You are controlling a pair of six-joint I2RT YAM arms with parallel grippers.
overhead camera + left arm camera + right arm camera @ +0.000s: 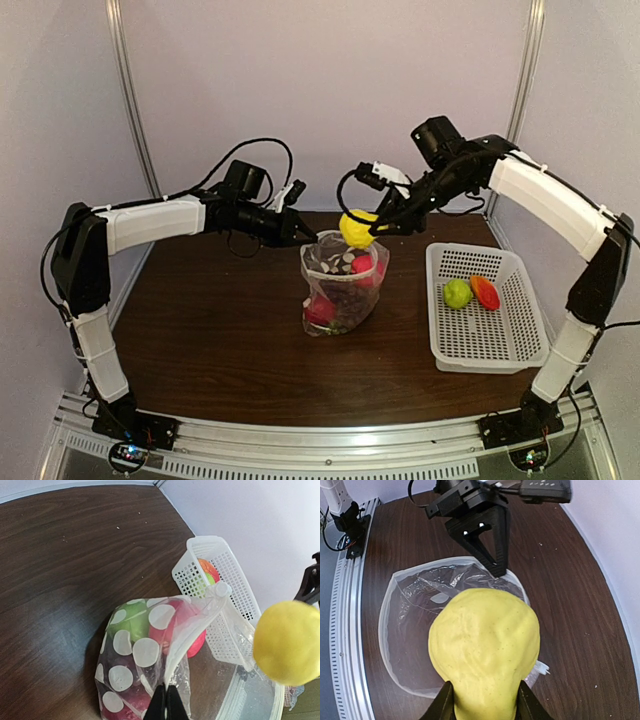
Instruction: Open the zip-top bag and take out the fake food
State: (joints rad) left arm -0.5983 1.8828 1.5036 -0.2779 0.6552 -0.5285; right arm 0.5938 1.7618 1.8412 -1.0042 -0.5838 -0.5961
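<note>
Left gripper [305, 232]: I see its jaws pressed together on a fold of plastic at the bag's rim, holding that edge up.
Right gripper [372, 226]: it is clamped partway on the lemon [357, 228], one finger on each side of the narrow end.
Lemon: it hangs in the air just over the bag's mouth and touches only the fingers.
Bag [343, 285]: it stands upright near the middle of the table [220, 320] with its mouth gaping wide. The side with white dots faces my left wrist camera.
Inside the bag: I can make out a green piece [132, 620], a pink piece [185, 625] next to it, and a red piece [320, 312] low down. There are darker shapes underneath that I cannot tell apart.
Basket [436, 300]: it is white with holes in its walls and sits to the right of the bag, with a gap between them in the top view.
In the basket: a green fruit [457, 293] and an orange-red fruit [485, 292] lie side by side near its far end.
</note>
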